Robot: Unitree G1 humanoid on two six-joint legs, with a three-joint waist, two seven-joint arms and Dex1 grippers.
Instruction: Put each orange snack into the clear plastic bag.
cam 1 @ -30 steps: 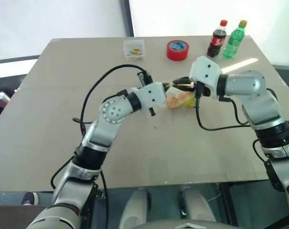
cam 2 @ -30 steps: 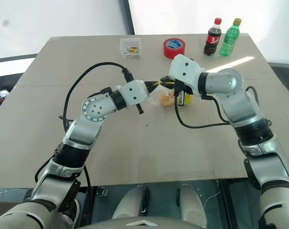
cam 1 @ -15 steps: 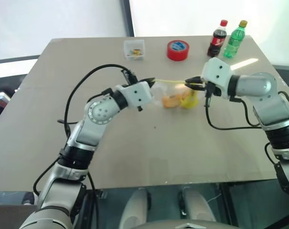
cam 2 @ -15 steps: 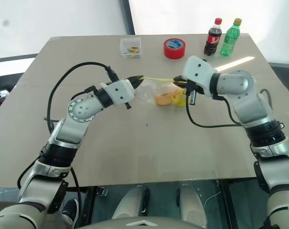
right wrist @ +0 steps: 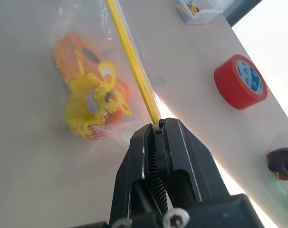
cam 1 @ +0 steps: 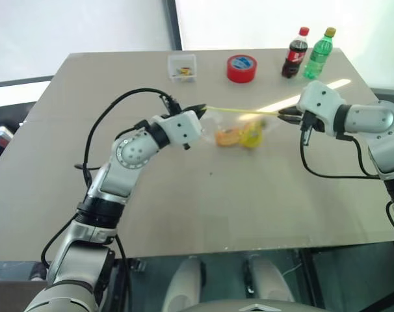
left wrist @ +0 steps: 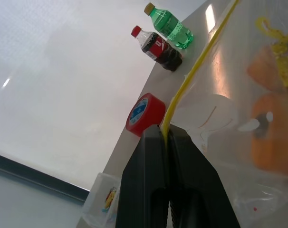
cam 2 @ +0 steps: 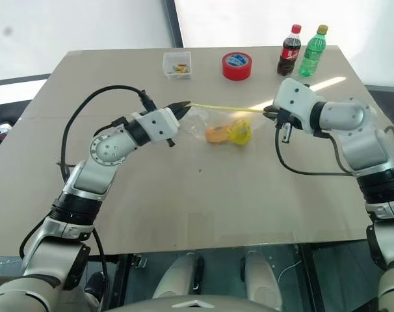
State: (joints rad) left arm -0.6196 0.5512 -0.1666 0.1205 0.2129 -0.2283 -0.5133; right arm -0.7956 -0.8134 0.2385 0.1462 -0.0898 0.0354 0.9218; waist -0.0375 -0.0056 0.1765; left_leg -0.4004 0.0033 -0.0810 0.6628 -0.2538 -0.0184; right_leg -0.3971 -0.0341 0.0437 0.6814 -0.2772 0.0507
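The clear plastic bag (cam 1: 239, 129) hangs just above the table (cam 1: 203, 201), stretched between my two grippers by its yellow zip strip (cam 1: 244, 112). My left gripper (cam 1: 200, 108) is shut on the strip's left end, seen close up in the left wrist view (left wrist: 165, 129). The strip's right end sits in my shut right gripper (cam 1: 283, 114), seen close up in the right wrist view (right wrist: 158, 126). Two orange snacks lie inside the bag: one orange snack (cam 1: 225, 136) at the left, the other orange snack (left wrist: 262, 71) partly behind a yellow print (right wrist: 89, 107).
At the table's far edge stand a small clear box (cam 1: 183, 66), a red tape roll (cam 1: 242, 68), a cola bottle (cam 1: 295, 53) and a green bottle (cam 1: 318, 54). Black cables loop from both wrists over the table.
My grippers have drawn apart, the right one farther to the right, pulling the zip strip out straight and taut. The bag with the snacks has spread out between them.
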